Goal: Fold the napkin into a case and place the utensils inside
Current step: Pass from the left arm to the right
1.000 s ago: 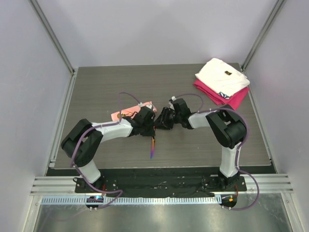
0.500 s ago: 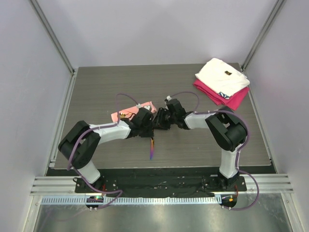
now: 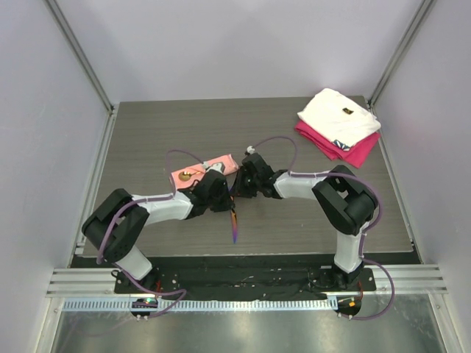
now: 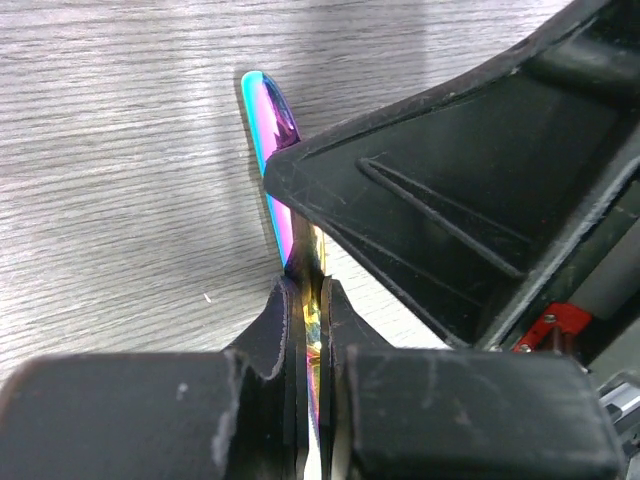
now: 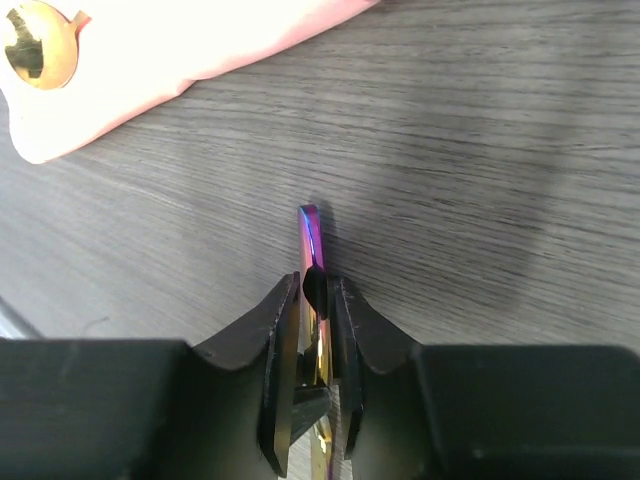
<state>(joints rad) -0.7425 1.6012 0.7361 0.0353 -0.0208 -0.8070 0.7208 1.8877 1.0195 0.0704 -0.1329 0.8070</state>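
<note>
Utensil (image 3: 233, 224): slim, stiff, light metal with a slick iridescent finish, so it will likely pivot or slip in a pinch. Best held mid-handle, flat faces against the pads. Left gripper (image 4: 312, 300) is clamped on it edge-on, with the tip poking past the fingers over the table (image 4: 120, 200). Right gripper (image 5: 317, 290) is closing on a thin iridescent strip too, probably the same piece. Folded napkin (image 5: 150, 60) lies just beyond, with the gold spoon (image 5: 35, 45) bowl showing at its end.
</note>
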